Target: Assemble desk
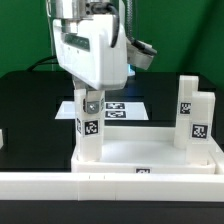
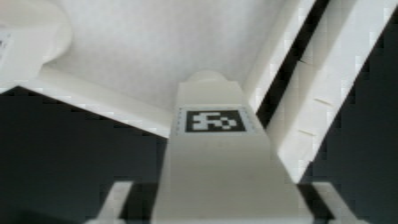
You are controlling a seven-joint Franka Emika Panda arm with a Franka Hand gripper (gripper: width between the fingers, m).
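The white desk top lies flat against the front wall. Two white tagged legs stand upright at its corners on the exterior view's left, one behind the other. Two more legs stand at the exterior view's right corners. My gripper hangs straight over the front left leg, fingers down along its upper end. In the wrist view the leg runs between my fingers, and my gripper is closed on it. The desk top's inner face and rim lie beyond.
The marker board lies on the black table behind the desk top. The low white border wall runs along the front. A small white object shows at the exterior view's left edge; what it is cannot be told.
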